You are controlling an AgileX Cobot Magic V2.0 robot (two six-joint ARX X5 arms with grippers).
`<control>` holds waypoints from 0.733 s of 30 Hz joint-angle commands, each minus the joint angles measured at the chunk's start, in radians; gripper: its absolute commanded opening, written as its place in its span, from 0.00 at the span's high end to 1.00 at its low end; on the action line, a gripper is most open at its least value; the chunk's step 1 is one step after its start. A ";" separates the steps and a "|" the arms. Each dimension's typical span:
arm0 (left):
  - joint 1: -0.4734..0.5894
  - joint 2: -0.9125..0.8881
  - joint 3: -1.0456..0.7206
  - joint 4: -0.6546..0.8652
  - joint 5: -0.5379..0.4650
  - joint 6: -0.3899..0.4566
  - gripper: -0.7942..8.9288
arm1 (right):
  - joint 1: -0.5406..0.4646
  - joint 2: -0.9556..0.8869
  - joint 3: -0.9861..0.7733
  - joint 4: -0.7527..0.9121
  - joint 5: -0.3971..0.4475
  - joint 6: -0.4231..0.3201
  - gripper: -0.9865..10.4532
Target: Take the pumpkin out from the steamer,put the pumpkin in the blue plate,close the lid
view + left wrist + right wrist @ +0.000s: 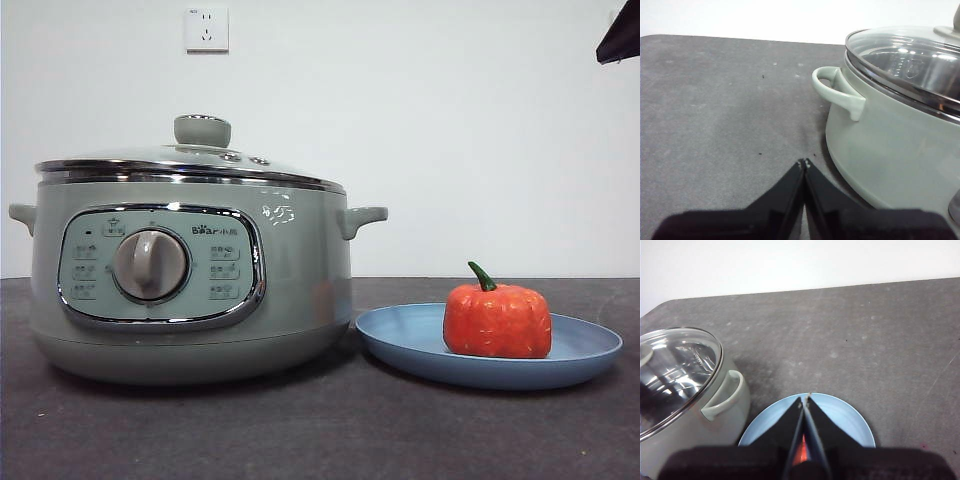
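The orange-red pumpkin (497, 320) with its green stem sits on the blue plate (400, 335) at the right of the table. The sage-green steamer (290, 280) stands at the left with the glass lid (200, 155) resting shut on it. My right gripper (804, 399) is shut and empty, raised above the blue plate (850, 420); a sliver of the pumpkin (801, 455) shows between its jaws. My left gripper (803, 162) is shut and empty, low over the table beside the steamer (880, 150), near its side handle (837, 92). A black arm tip (620, 35) shows at the top right corner.
A white wall with a socket (206, 29) stands behind the dark grey table (320, 430). The plate lies close to the steamer's right side, below its handle (360, 218).
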 commanded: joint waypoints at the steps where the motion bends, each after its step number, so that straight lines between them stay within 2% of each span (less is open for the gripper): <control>1: 0.002 -0.003 -0.016 0.003 0.008 0.008 0.92 | 0.001 -0.002 -0.005 0.002 0.003 0.009 0.92; 9: 0.002 -0.003 -0.016 0.003 0.008 0.008 0.92 | 0.001 -0.002 -0.005 -0.001 0.003 0.008 0.92; 13: 0.002 -0.003 -0.016 0.003 0.008 0.008 0.92 | -0.010 -0.051 -0.018 -0.040 0.006 -0.121 0.92; 16: 0.002 -0.003 -0.016 0.003 0.007 0.008 0.92 | -0.066 -0.124 -0.079 -0.018 -0.009 -0.222 0.92; 22: 0.002 -0.003 -0.016 0.003 0.008 0.008 0.92 | -0.270 -0.320 -0.304 0.078 -0.198 -0.226 0.92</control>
